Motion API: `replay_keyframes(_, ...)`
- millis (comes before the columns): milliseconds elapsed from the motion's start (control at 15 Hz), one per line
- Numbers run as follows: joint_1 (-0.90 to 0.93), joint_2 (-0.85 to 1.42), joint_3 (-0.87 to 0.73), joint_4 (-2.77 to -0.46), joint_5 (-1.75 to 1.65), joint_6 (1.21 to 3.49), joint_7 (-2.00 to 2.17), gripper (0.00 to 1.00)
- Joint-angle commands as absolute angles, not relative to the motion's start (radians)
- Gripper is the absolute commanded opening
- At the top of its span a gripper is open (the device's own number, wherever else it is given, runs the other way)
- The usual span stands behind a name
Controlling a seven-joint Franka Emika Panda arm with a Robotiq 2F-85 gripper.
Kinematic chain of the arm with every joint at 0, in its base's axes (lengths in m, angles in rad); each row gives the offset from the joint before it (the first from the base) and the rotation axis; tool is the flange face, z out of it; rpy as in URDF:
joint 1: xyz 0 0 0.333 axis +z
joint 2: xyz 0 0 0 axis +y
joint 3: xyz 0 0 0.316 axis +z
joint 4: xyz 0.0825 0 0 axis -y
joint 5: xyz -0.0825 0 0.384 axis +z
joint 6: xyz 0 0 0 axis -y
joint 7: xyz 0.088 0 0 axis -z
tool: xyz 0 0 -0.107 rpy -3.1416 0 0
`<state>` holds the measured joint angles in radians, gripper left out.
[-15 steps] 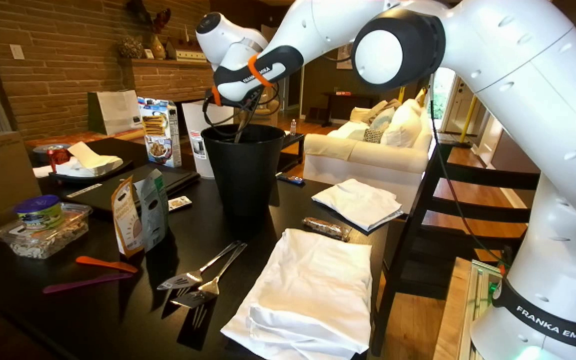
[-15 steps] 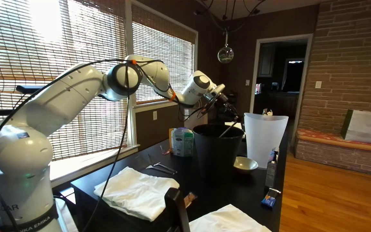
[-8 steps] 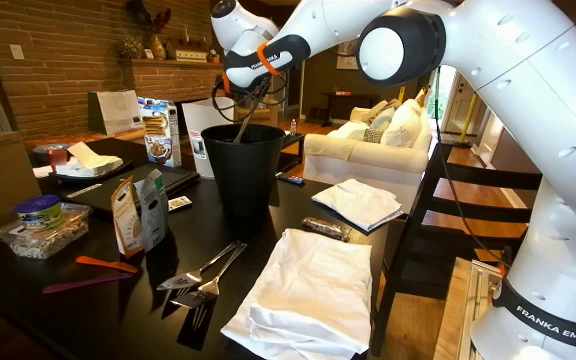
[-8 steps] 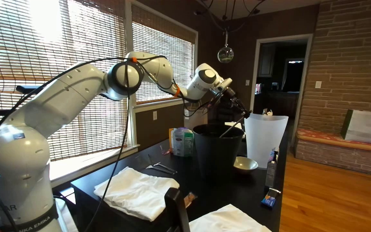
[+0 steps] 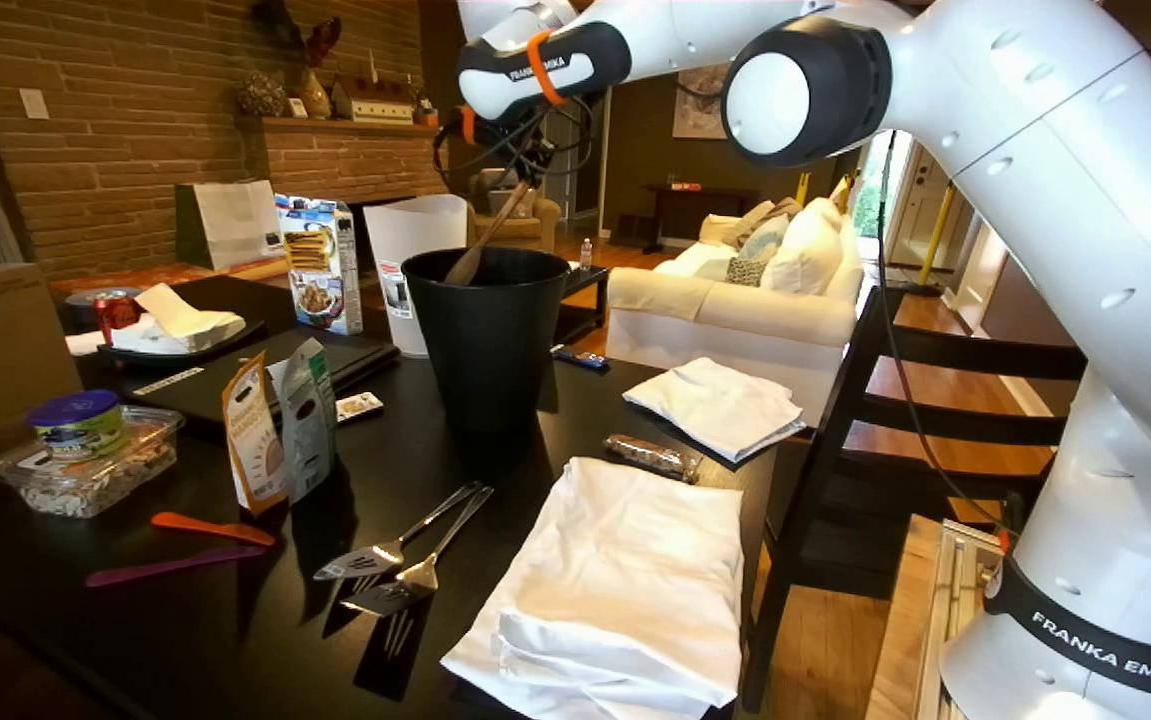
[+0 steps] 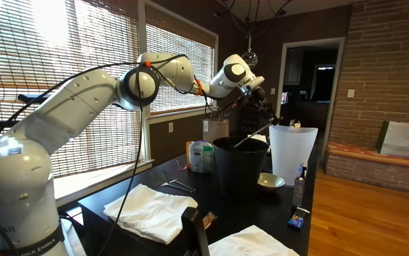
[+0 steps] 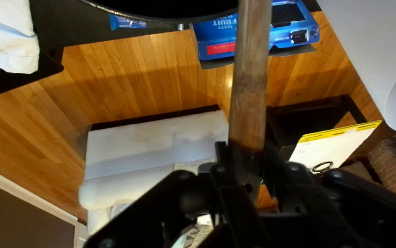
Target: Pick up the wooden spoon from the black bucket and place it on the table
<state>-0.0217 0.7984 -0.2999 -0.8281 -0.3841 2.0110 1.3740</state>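
The wooden spoon (image 5: 491, 236) leans at a slant out of the black bucket (image 5: 485, 345). Its lower end is inside the bucket's rim, partly hidden by the wall. It also shows in an exterior view (image 6: 254, 135) and in the wrist view (image 7: 251, 75). My gripper (image 5: 533, 165) is shut on the spoon's upper handle end, above and beyond the bucket; in the wrist view its fingers (image 7: 244, 158) press the handle from both sides. The bucket (image 6: 240, 170) stands upright on the dark table (image 5: 205, 640).
A white bin (image 6: 291, 153) and a metal bowl (image 6: 270, 181) stand beside the bucket. Folded white cloths (image 5: 625, 590), metal servers (image 5: 415, 560), snack pouches (image 5: 280, 430) and a cereal box (image 5: 320, 265) are on the table. A chair (image 5: 945, 420) stands at the table's edge.
My gripper has risen and moved away from the bucket's opening, drawing the spoon partly up. The spoon slants more, and its lower part now shows at the rim. The bucket has not moved.
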Motion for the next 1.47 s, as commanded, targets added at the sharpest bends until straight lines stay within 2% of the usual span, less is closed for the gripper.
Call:
replay_keyframes(0,-0.071,0.807,-0.265,-0.746,-0.308,1.928,1.325,0.07)
replay_keyframes(800,-0.165,0.799,-0.190,-0.651,-0.168,1.695,1.172,0.07)
replay_keyframes(1400,-0.208,0.786,-0.130,-0.645,-0.112,1.626,1.002,0.07)
